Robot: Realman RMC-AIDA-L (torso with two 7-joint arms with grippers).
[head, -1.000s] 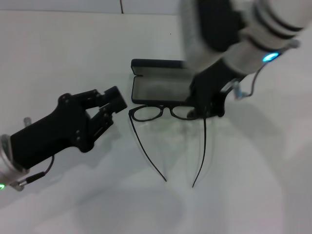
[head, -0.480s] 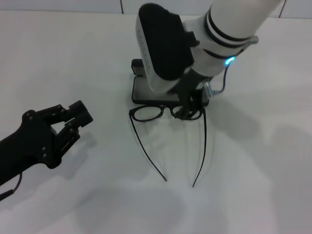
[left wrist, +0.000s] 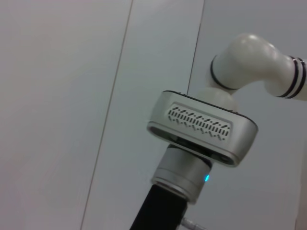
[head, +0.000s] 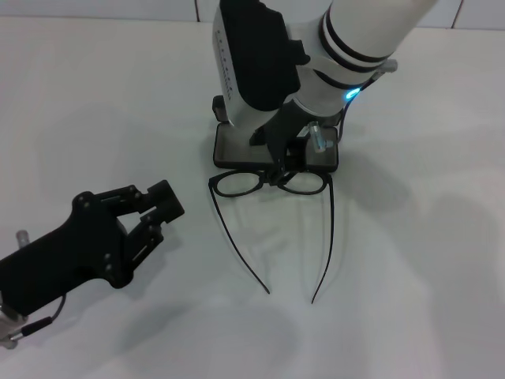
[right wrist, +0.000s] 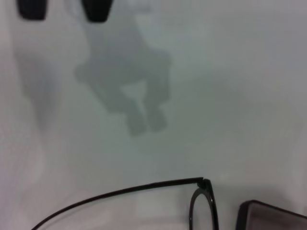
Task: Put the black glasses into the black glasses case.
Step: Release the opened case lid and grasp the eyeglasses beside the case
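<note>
Reaching down over the white table (head: 442, 260), the right gripper (head: 278, 170) sits at the bridge of the black glasses (head: 268, 183); whether its jaws are spread or pressed together cannot be told. Behind it, the black glasses case (head: 229, 150) lies open, long axis left-to-right. The left gripper (head: 162, 207) hovers apart, jaws slightly open. The thin-framed glasses lie unfolded just before the case, temples pointing toward the robot.

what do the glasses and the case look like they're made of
Black glasses: thin matte black frame, plastic or coated metal by the look; wire-slim temples, clear lenses. Black glasses case: rigid black shell, likely hard plastic or leatherette, with pale grey lining that looks like soft fabric. The right gripper partly hides it.
</note>
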